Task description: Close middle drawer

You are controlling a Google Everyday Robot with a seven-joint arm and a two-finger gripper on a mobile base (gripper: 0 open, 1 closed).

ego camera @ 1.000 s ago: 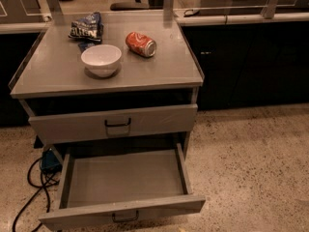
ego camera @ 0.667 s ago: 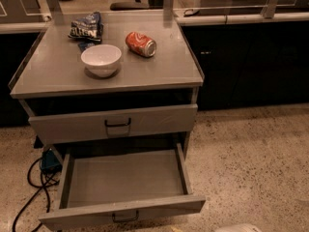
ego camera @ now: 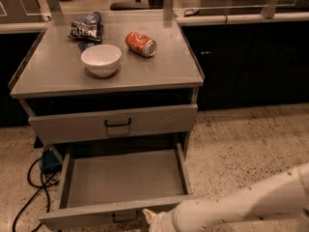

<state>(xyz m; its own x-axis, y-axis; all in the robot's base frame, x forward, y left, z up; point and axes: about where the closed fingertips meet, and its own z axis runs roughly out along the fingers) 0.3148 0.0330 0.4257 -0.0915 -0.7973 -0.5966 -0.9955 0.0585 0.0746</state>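
The middle drawer (ego camera: 120,178) is pulled far out of the grey cabinet, and its plain grey tray is bare. Its flat front (ego camera: 82,219) runs along the bottom edge of the camera view, with a small dark handle (ego camera: 124,218) at its centre. My gripper (ego camera: 148,215) is at the bottom centre, just right of that handle and close against the drawer front. The pale arm (ego camera: 251,202) reaches in from the lower right. Above the open drawer is the upper drawer front (ego camera: 159,121) with a bolder black handle (ego camera: 118,123).
On the cabinet top (ego camera: 159,71) stand a white bowl (ego camera: 101,59), a red can (ego camera: 141,44) lying on its side and a dark snack bag (ego camera: 87,27). Black cables (ego camera: 36,178) and a blue object (ego camera: 49,159) lie on the floor at the left. Dark cabinets (ego camera: 251,62) stand at the right.
The arm has come into view from the lower right, and its end now sits by the middle drawer's front. The drawer stays open.
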